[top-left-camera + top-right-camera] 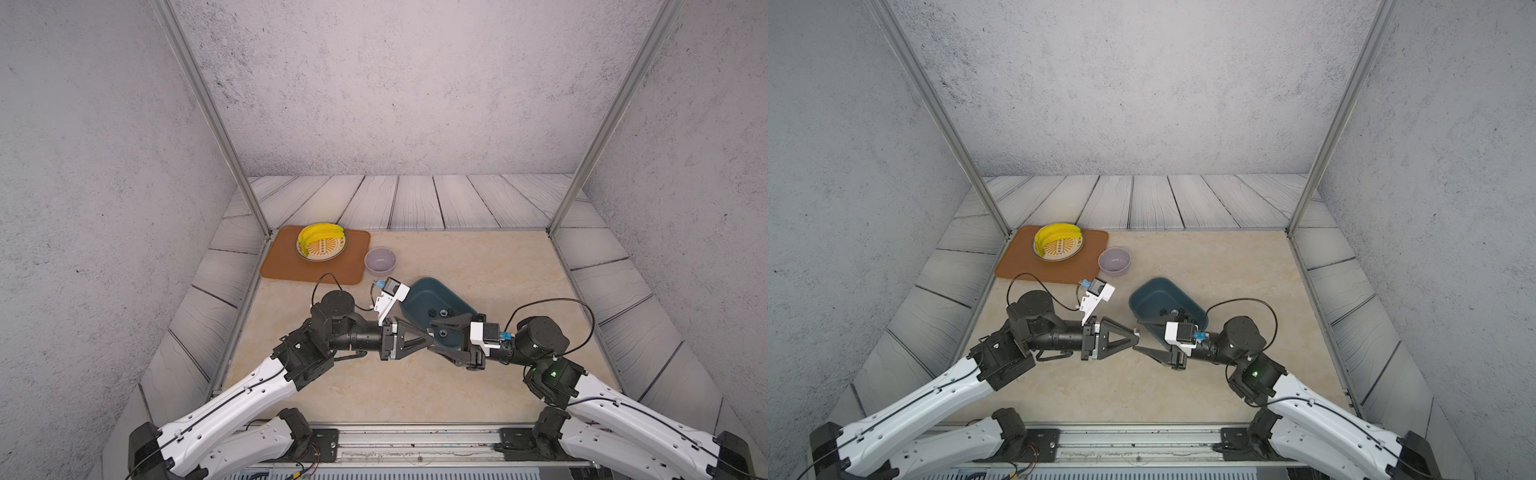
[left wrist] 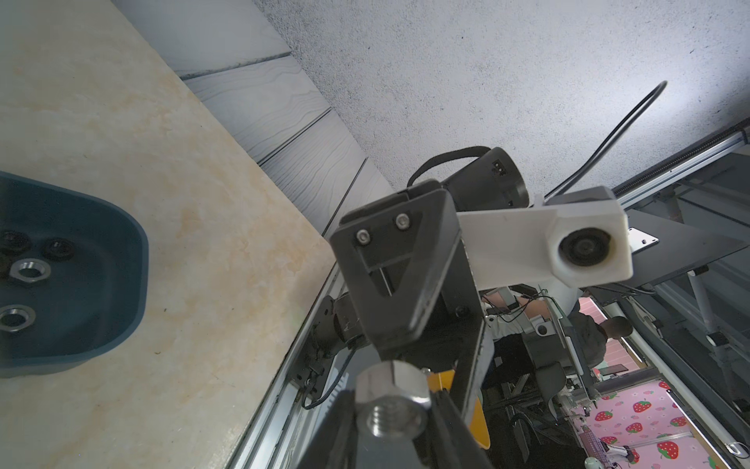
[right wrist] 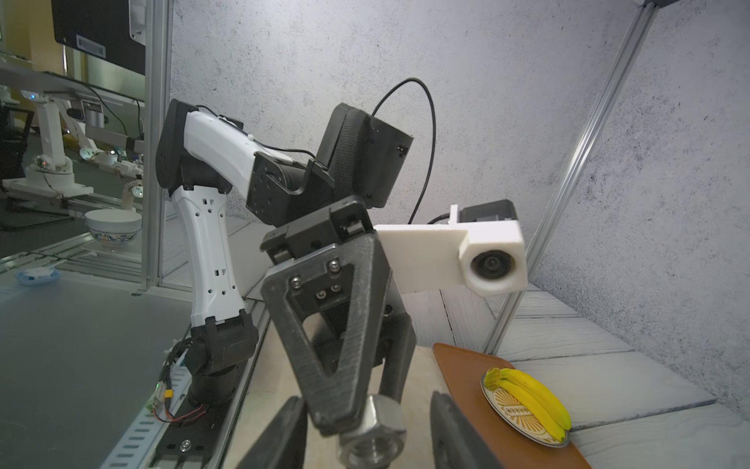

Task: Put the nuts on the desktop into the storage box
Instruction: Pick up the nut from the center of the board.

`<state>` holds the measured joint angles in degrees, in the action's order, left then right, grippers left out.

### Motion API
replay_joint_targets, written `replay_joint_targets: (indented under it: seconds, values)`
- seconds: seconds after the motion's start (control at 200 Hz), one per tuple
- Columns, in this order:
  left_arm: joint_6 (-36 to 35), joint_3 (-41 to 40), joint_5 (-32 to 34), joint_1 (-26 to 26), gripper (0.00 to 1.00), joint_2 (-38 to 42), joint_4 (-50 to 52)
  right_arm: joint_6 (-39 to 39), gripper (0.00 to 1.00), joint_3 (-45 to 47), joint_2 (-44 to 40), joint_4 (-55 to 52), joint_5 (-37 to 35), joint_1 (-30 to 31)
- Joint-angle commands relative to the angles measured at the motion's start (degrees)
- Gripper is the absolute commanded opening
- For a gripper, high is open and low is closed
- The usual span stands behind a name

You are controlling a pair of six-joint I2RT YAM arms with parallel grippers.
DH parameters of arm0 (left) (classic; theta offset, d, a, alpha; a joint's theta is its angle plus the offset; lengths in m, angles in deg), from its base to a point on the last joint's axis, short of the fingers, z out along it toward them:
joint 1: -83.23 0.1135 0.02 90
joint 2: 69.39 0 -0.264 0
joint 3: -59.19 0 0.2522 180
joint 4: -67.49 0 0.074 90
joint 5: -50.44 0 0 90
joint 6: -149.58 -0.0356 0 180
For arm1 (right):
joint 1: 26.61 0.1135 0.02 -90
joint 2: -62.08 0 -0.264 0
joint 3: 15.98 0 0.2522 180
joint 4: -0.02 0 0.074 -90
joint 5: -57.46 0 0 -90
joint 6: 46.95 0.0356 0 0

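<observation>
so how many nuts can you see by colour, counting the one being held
silver nuts: 3, two in the box, one in the left gripper
black nuts: 2 in the box, frame edge may hide more
total: 5

No legible text or labels anywhere

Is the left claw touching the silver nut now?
Touching. The left wrist view shows the silver nut pinched between the left claw's two fingers, with no gap on either side.
</observation>
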<state>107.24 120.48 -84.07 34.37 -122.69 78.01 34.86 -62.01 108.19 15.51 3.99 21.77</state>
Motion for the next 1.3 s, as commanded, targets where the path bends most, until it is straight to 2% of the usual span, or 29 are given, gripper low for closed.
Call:
replay_joint_targets:
  seconds: [0.0, 0.2, 0.385, 0.42, 0.48, 0.605, 1.296]
  values:
    - [0.35, -0.59, -1.63, 0.41, 0.32, 0.04, -2.32, -1.20, 0.48, -1.73, -0.23, -2.02, 0.29, 0.26]
    - [0.59, -0.76, -2.08, 0.35, 0.32, 0.25, -2.79, -1.55, 0.36, -2.43, -0.07, -3.89, 0.73, 0.28]
    - [0.53, -0.94, -2.04, 0.35, 0.33, 0.34, -2.33, -2.18, 0.33, -2.88, 0.21, -5.35, 0.56, 0.25]
    - [0.62, -0.97, -2.05, 0.35, 0.32, 0.35, -2.50, -2.14, 0.34, -2.88, 0.29, -5.43, 0.39, 0.23]
    - [0.59, -1.10, -2.20, 0.36, 0.32, 0.31, -2.58, -1.96, 0.45, -2.69, 0.32, -5.16, -0.13, 0.24]
    - [0.67, -1.02, -2.12, 0.37, 0.31, 0.70, -2.62, -1.67, 0.48, -2.27, 0.17, -4.38, -1.00, 0.31]
    - [1.47, -1.05, 1.35, 0.39, 0.28, 1.44, -2.38, 2.99, 0.54, 0.32, 0.56, 0.37, -4.07, 0.33]
